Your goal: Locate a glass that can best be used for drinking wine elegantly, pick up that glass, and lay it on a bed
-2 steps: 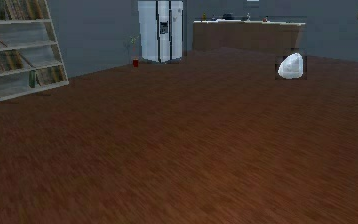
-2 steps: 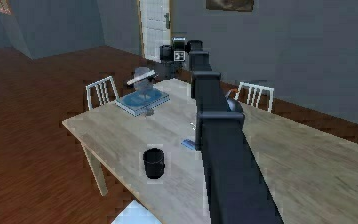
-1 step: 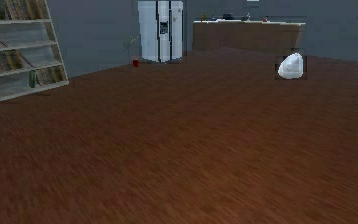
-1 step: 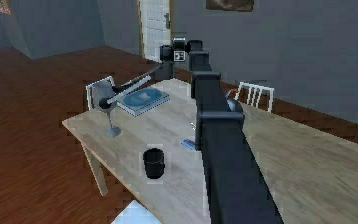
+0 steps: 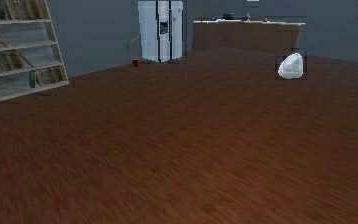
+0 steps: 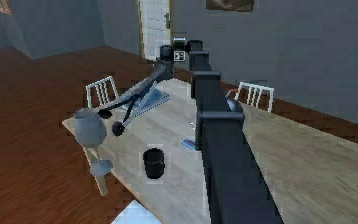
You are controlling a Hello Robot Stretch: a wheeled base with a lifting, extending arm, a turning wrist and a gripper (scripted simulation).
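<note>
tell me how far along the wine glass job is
Done: the arm reaches out over the table. In hand: the gripper is near a grey wine glass; whether it holds anything cannot be told. Left: carrying the glass to a bed; ahead are a fridge and bookshelf.

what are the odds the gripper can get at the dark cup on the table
Probably yes: the dark cup stands alone on bare tabletop near the gripper, with nothing between them.
</note>
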